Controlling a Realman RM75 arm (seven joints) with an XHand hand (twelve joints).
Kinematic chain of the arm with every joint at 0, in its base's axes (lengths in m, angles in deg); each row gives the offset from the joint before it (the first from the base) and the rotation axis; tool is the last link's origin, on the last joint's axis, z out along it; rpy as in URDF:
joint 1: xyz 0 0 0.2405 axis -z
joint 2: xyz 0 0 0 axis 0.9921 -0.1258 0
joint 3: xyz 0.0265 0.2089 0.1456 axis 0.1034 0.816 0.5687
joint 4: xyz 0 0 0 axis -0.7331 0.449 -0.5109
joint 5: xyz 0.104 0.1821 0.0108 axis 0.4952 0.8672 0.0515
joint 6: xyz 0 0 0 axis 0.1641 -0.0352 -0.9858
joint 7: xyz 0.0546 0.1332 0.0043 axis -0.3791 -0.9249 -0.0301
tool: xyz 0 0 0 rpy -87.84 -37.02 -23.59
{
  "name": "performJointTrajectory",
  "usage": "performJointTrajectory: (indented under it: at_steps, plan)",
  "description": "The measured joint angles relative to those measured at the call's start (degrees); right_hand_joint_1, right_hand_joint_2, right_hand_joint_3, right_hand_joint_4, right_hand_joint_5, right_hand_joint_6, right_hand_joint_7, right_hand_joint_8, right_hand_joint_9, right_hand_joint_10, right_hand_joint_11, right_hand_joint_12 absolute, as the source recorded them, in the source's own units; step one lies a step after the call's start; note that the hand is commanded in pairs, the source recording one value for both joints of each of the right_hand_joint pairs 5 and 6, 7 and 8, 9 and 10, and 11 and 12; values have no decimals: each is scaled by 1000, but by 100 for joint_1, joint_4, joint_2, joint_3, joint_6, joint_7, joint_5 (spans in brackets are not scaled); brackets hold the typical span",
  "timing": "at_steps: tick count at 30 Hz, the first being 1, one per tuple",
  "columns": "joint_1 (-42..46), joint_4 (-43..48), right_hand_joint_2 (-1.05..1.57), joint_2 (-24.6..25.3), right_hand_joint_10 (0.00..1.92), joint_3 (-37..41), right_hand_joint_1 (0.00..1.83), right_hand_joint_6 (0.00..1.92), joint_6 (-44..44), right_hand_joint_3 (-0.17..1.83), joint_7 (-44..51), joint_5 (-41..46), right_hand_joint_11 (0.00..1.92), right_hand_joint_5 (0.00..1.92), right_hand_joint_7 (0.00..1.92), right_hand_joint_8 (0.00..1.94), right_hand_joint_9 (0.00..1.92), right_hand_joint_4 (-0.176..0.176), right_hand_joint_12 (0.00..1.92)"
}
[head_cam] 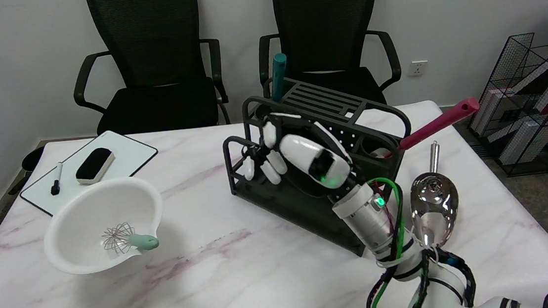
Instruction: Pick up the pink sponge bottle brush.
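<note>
While the right hand (299, 159) hangs over the black dish rack (350, 117), its fingers (272, 168) are spread apart and point down toward the rack's left part, and they hold nothing. At the rack's right end, well apart from the hand, the pink sponge bottle brush (437, 122) stands tilted in a round cup, with its handle sticking out to the right. A teal handle (278, 74) rises at the rack's back. Just right of the rack lies a shiny metal scoop (432, 204). Far left, a white bowl (85, 210) holds a small whisk (125, 239), and behind it a whiteboard (125, 154) carries an eraser (94, 164) and a marker (56, 179).
</note>
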Motion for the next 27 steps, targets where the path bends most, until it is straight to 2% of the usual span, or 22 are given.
performJointTrajectory:
  at_steps: [5, 11, 20, 27]
  plan:
    - [195, -167, 493, -31, 1030, -15, 922, 1027, 528, 1348, 153, -32, 781, 1027, 1123, 1123, 1030, 0, 781]
    - [639, -490, 468, 5, 1017, 14, 912, 952, 1440, 1174, 594, 275, 776, 952, 1086, 1086, 1017, 0, 776]
    - [1275, -1264, 471, 111, 1012, 69, 894, 925, 2951, 1109, 1148, 1032, 831, 925, 1070, 1070, 1012, 0, 831]
    - [1571, -1795, 463, 169, 1045, 98, 897, 904, 3733, 1072, 1344, 1743, 936, 904, 1066, 1066, 1045, 0, 936]
